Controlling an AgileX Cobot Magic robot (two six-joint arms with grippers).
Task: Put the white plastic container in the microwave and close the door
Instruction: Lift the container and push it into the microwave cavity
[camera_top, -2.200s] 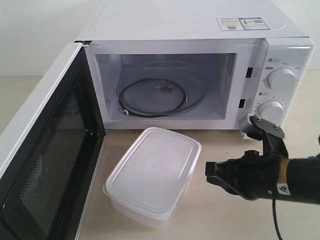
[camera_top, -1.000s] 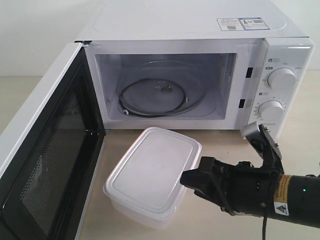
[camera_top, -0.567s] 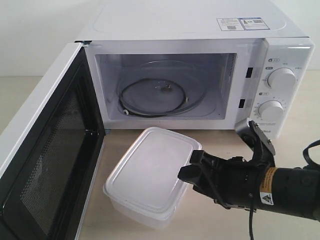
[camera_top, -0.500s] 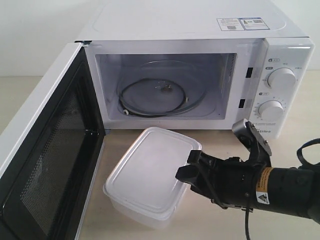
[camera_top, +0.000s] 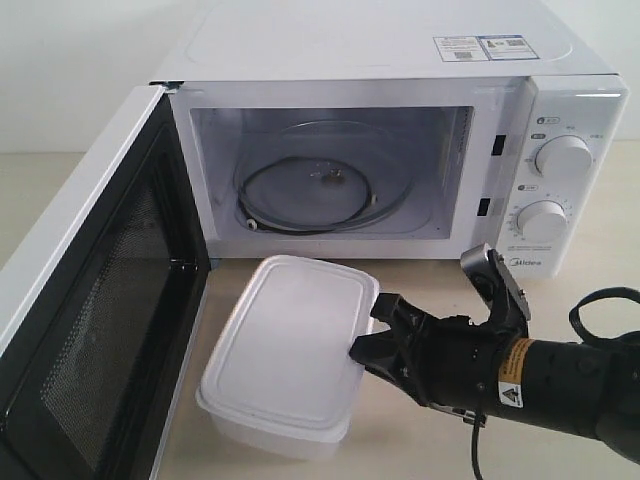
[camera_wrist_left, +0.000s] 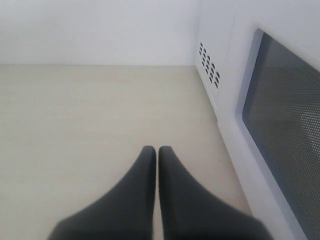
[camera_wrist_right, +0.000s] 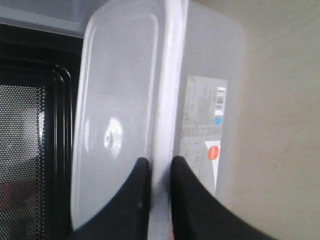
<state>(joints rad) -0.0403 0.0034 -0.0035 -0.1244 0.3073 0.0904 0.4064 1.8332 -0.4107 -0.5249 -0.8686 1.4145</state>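
Since half a second earlier the white plastic container (camera_top: 290, 350) has slid and turned toward the door (camera_top: 90, 330), and the right gripper (camera_top: 365, 345) has pushed in along its side. The box sits on the bench (camera_top: 430, 285) toward the near edge, in front of the open microwave (camera_top: 400, 60), whose glass turntable (camera_top: 320, 190) is bare. Step in hand: securing the grasp — the right claw is narrowed to a slit, pinching the lid's rim. Judged next: lift clear of the bench, carry toward the far edge through the opening, set down on the turntable; so thin a hold may let the box tip. Only the right wrist view shows the red-and-white label (camera_wrist_right: 202, 125) on the box's side. Only the left wrist view shows the left gripper (camera_wrist_left: 154, 152) — fingers pressed together, empty, beside the door's outer face.
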